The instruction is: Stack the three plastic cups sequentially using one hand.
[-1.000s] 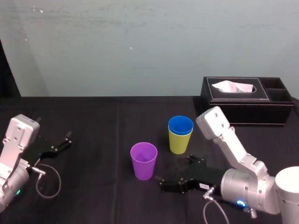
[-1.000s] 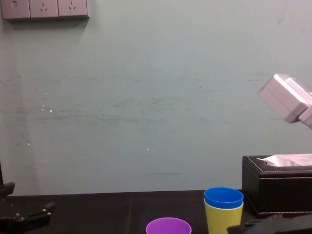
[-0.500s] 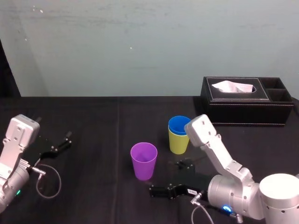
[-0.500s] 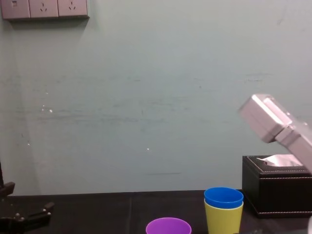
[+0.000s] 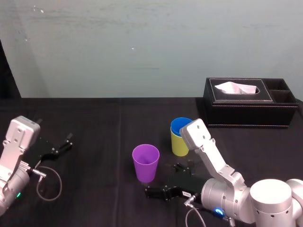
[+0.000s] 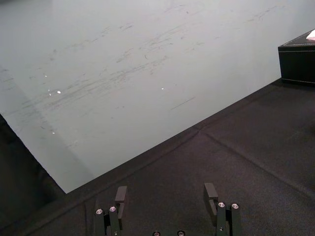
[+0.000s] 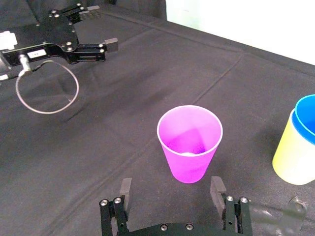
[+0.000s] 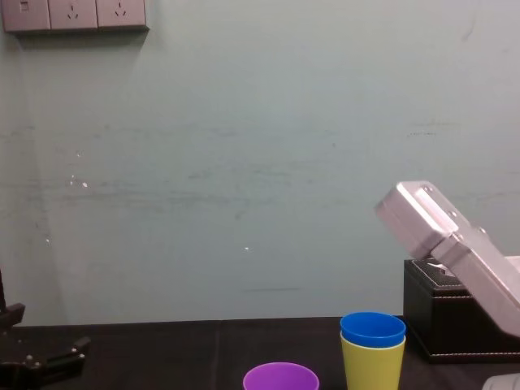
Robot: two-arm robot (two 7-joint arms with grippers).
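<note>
The purple cup [image 5: 145, 162] [image 7: 190, 142] [image 8: 280, 377] stands upright and alone near the table's middle. To its right and farther back the blue cup [image 5: 181, 126] [image 8: 372, 328] sits nested inside the yellow-green cup [image 5: 180, 144] [image 8: 370, 364] [image 7: 294, 157]. My right gripper [image 5: 164, 180] [image 7: 172, 190] lies low on the near side of the purple cup, open, its fingers wider than the cup and not touching it. My left gripper [image 5: 59, 147] [image 6: 166, 194] rests open at the far left, nothing between its fingers.
A black tissue box [image 5: 251, 101] [image 8: 451, 325] stands at the back right. A grey cable loop [image 5: 47, 182] [image 7: 47, 91] lies by the left arm. My right arm's silver link [image 5: 199, 139] [image 8: 447, 244] rises just beside the nested cups.
My right arm has swung left, bringing its open gripper from in front of the nested cups to the purple cup. The cups and left arm have not moved.
</note>
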